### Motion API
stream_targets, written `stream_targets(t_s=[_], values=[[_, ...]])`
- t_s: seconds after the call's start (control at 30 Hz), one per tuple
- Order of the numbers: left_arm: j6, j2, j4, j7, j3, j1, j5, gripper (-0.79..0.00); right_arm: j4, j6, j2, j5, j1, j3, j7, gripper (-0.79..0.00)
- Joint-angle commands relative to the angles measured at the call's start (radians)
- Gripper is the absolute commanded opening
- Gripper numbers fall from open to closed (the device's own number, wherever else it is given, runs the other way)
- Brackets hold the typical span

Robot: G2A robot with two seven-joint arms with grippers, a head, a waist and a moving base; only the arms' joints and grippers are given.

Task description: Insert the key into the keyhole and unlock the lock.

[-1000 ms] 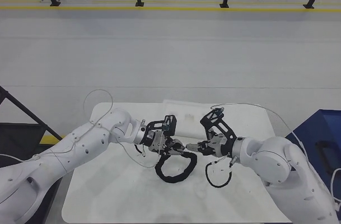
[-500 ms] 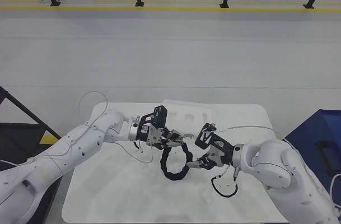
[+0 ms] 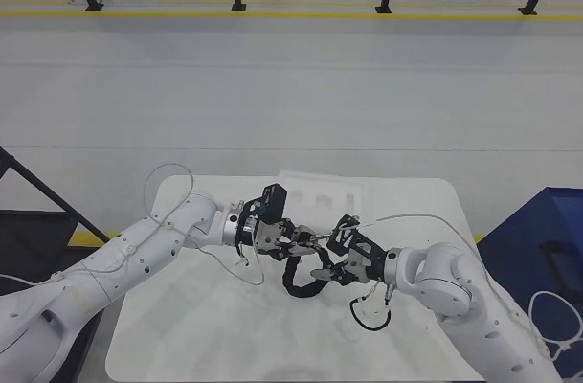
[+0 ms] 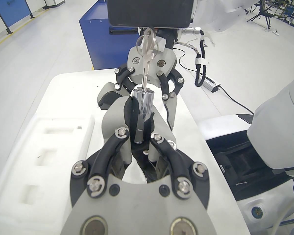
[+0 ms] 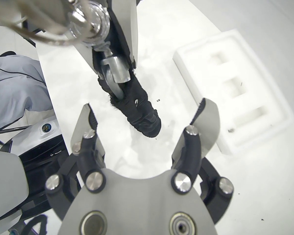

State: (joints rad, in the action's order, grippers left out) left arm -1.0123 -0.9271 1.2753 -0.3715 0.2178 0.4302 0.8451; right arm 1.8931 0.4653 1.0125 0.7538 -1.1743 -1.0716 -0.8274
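My left gripper (image 4: 139, 117) is shut on the chrome lock cylinder (image 4: 143, 103), held above the white table (image 3: 205, 326). A silver key (image 4: 146, 72) sticks in the keyhole at the cylinder's end, with its key ring (image 4: 147, 43) and a second key hanging free. The lock's black cable (image 3: 299, 282) hangs in a loop below. My right gripper (image 5: 147, 114) is open just off the lock, beside the black cable sleeve (image 5: 140, 113), holding nothing. In the top view the right gripper (image 3: 326, 270) sits close by the left gripper (image 3: 299, 243).
A white foam tray (image 3: 320, 196) with rectangular recesses lies at the table's far side. A blue bin (image 3: 559, 239) stands off the table's right edge, and a black frame (image 3: 18, 187) off its left. The right arm's own black cable (image 3: 368, 311) dangles over the table.
The right gripper has drawn back from the lock's key end and now sits open beside it. The left gripper has turned, still holding the lock with the key in it.
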Motion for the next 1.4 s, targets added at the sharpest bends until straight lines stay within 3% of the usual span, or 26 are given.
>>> stream_targets(t_s=[0.0,0.33,0.47,0.57,0.87,0.97,1.1,1.17,1.2,1.27,1.3,1.37], values=[[0.000,-0.001,-0.004,-0.009,-0.005,-0.004,0.001,-0.785,0.001,-0.001,0.000,0.011,0.000,0.000,0.004,-0.785],[0.000,0.004,-0.030,-0.068,-0.030,-0.010,-0.011,-0.785,0.000,-0.029,-0.002,0.046,-0.008,-0.011,0.019,-0.785],[0.000,0.018,-0.068,-0.075,-0.020,-0.013,0.010,-0.785,0.007,-0.057,-0.007,0.092,-0.013,-0.016,-0.040,-0.785],[0.028,0.031,-0.114,-0.017,0.002,0.000,0.031,-0.785,0.014,-0.085,-0.009,0.132,-0.016,-0.013,-0.091,-0.785],[0.061,0.045,-0.091,0.242,0.028,0.053,0.023,-0.785,-0.039,-0.109,0.003,0.138,0.030,0.064,-0.219,-0.785],[0.058,0.038,-0.094,0.332,0.025,0.061,0.028,-0.785,-0.055,-0.114,0.009,0.118,0.049,0.084,-0.234,-0.603],[0.048,0.021,-0.091,0.433,0.022,0.067,0.007,-0.785,-0.067,-0.109,0.011,0.079,0.058,0.086,-0.240,-0.585],[0.044,0.011,-0.098,0.478,0.020,0.070,-0.002,-0.785,-0.069,-0.101,0.010,0.058,0.057,0.082,-0.254,-0.529],[0.039,0.006,-0.101,0.494,0.019,0.072,-0.011,-0.754,-0.068,-0.096,0.009,0.050,0.057,0.079,-0.260,-0.499],[0.027,-0.004,-0.110,0.523,0.019,0.073,-0.026,-0.376,-0.066,-0.083,0.006,0.032,0.054,0.071,-0.265,-0.462],[0.019,-0.010,-0.115,0.535,0.019,0.074,-0.035,0.000,-0.061,-0.078,0.005,0.022,0.052,0.065,-0.265,-0.437],[0.008,-0.020,-0.123,0.545,0.024,0.072,-0.053,0.000,-0.049,-0.066,0.003,-0.004,0.047,0.052,-0.254,-0.413]])
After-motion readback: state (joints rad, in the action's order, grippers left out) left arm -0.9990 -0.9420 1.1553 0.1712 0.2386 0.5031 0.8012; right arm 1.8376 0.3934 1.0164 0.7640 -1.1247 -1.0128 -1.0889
